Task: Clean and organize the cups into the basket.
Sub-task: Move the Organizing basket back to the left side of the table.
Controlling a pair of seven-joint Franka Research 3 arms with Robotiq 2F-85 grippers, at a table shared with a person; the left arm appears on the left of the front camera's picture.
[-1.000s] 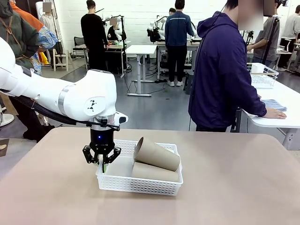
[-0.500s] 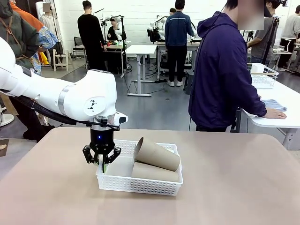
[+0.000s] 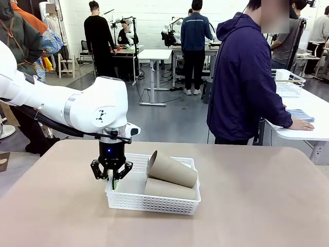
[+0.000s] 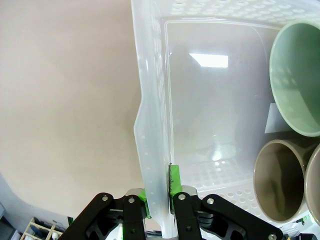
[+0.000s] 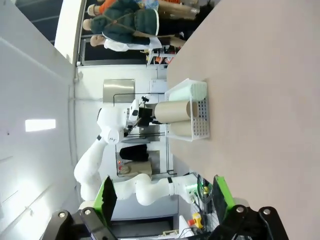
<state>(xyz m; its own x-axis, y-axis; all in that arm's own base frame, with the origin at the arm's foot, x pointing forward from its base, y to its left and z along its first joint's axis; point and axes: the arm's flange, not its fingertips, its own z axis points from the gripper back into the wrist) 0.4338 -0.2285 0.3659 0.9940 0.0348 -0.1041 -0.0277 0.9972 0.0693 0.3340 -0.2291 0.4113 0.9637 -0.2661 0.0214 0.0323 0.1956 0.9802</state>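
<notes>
Lying in the basket [image 3: 134, 201] are the cups [image 3: 171, 169]: two tan ones stacked on their sides toward its right half in the front view, and the left wrist view adds a mint cup [image 4: 296, 80] beside two tan mouths, so three sit inside. Only the right gripper has shifted across the last second; basket, cups and left arm stand just as they did, which suggests a pause with the sorting itself seemingly done and perhaps only a shift of the basket left. The left gripper [image 3: 111, 178] stays pinched on the basket's left short wall, jaws fully closed with the thin white plastic between the green pads [image 4: 173, 181], one finger inside and one outside. The basket rests on the worktop [image 3: 257, 206], near its middle and a little to the left. The right gripper [image 5: 162, 200] hangs well away, jaws wide apart and holding nothing, looking across the worktop at the basket from afar. A person in a dark jacket [image 3: 242, 82] stands at the far side, turned aside with a hand [image 3: 302, 124] on a neighbouring white table [image 3: 313, 131] where a wire-rimmed basket [image 3: 288, 82] sits. Nothing lies around the basket to block a slide or lift; the flexing wall in the pinch looks the likeliest trouble.
</notes>
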